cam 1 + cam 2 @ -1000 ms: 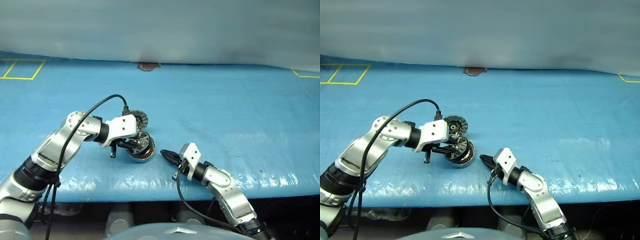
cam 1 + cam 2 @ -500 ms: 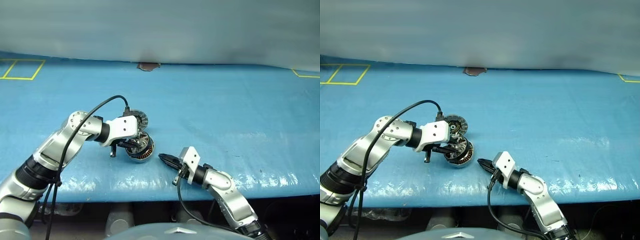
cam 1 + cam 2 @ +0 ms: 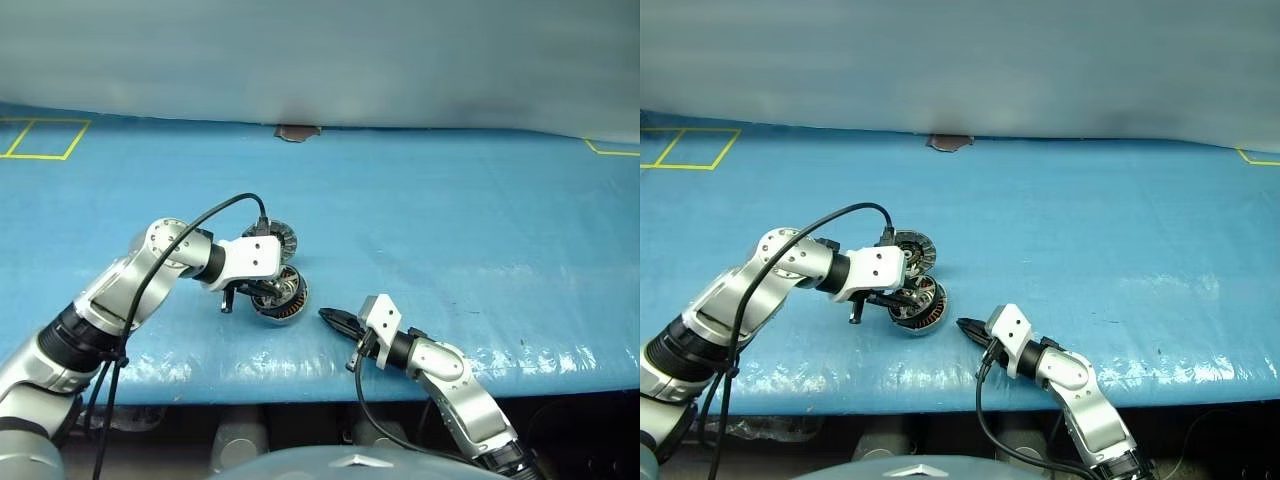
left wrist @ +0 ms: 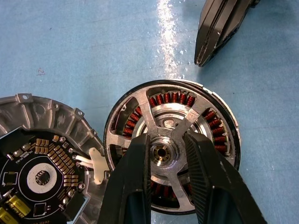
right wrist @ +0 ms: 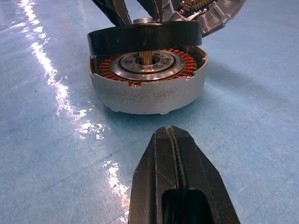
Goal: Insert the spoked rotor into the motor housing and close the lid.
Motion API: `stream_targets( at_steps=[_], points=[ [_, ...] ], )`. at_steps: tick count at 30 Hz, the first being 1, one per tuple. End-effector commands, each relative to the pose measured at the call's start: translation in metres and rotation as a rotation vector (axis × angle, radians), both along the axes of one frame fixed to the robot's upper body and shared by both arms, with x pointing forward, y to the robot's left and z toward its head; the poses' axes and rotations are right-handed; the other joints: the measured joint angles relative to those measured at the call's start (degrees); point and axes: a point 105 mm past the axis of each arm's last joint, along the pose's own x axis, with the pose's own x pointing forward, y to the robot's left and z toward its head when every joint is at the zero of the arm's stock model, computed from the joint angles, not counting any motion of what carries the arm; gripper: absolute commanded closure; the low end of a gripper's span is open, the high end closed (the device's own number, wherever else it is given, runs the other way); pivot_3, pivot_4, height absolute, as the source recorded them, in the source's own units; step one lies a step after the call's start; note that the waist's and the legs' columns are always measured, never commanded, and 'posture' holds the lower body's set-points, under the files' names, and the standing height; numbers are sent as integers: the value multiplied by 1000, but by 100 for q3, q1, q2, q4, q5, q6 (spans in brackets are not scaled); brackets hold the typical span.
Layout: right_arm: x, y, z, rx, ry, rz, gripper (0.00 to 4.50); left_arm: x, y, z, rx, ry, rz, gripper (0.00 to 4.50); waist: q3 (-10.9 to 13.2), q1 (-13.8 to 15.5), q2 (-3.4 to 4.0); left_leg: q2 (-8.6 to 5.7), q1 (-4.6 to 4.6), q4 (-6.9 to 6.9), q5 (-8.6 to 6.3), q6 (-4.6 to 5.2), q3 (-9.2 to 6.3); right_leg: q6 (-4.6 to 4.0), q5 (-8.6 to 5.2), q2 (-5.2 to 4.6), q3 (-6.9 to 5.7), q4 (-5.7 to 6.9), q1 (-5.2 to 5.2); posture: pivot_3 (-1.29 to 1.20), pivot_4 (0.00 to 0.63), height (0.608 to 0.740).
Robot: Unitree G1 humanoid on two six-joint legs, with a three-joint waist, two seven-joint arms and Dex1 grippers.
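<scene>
No readable text, label, brand, number or sign appears anywhere.

Both arms are silver metal with black joints, white wrist blocks, looping black cables and ribbed black fingers.

The two head views look forward and down from above the near edge of the blue table, taking in both arms and the far wall. The left wrist view looks steeply down, very close, onto the motor housing and the lid to its side. The right wrist view sits low, nearly level with the tabletop, facing the housing's side wall (all four views share that housing).
</scene>
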Motion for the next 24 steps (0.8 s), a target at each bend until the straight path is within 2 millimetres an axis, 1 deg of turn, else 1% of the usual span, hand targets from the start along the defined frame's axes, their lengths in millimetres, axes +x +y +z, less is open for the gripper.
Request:
stream_targets(
  at_steps=[1,3,4,5,10,13,14,16,17,19,20,22,23,24],
  points=[
    [1,1,9,20,-41,-1,4500,1,-4,4,20,-28,-37,3738,0,-3,0,0,0,0,0,0,0,0,0,0,0,0,0,0,150,740],
    [1,1,9,19,-39,-4,4500,0,-5,3,33,-30,-55,3738,0,0,0,0,0,0,0,0,0,0,0,0,0,0,0,0,150,740],
    [1,1,9,19,-38,-6,4500,-1,-5,3,41,-32,-63,3025,0,1,0,0,0,0,0,0,0,0,0,0,0,0,0,0,150,740],
    [1,1,9,19,-38,-7,4500,-1,-5,3,47,-34,-70,2820,0,1,0,0,-1,0,0,0,0,0,0,0,0,0,0,0,150,740],
    [1,1,8,19,-34,-10,4500,-2,-9,7,30,-44,-84,1163,0,8,0,0,-1,1,0,0,0,0,0,0,1,0,0,0,150,740],
    [0,1,8,21,-32,-10,4500,-5,-16,18,-63,-27,-80,180,0,9,0,0,-1,1,0,0,-1,0,0,0,1,0,1,0,150,740],
    [0,0,9,26,-31,-14,4500,-8,-19,24,-115,-9,-80,29,0,9,-1,0,-3,2,0,0,-1,0,0,0,1,0,0,0,150,740],
    [1,-1,12,30,-32,-17,4500,-16,-20,33,-188,26,-88,29,0,-1,0,0,-4,2,0,1,-2,0,0,0,0,0,0,0,150,740],
    [2,-2,15,32,-37,-21,4500,-24,-18,36,-225,65,-102,29,1,-14,2,0,-4,2,-1,1,-2,0,0,0,1,0,0,0,150,740],
    [3,-5,21,24,-51,-25,4500,-38,-10,37,-266,106,-126,29,3,-44,10,0,-1,-2,-1,2,-1,-1,0,1,3,0,-2,0,150,740],
    [4,-6,25,16,-57,-26,4500,-41,-5,35,-290,118,-94,29,6,-54,17,0,1,-4,-1,2,-1,-2,0,1,4,0,-1,0,150,740],
    [6,-9,31,-3,-46,-33,4500,-42,4,30,-323,107,-10,411,8,-27,19,0,0,-5,-1,2,-2,-3,0,1,4,0,-2,0,150,740],
    [8,-10,34,-17,-40,-34,4500,-46,9,28,-344,114,20,654,8,-17,18,0,0,-2,-1,2,-4,-2,0,1,2,1,-1,0,150,740],
    [9,-10,36,-35,-37,-30,4500,-50,12,26,-369,116,40,988,8,-14,18,0,0,0,-1,2,-4,-1,0,1,2,1,0,0,150,740]
  ],
)
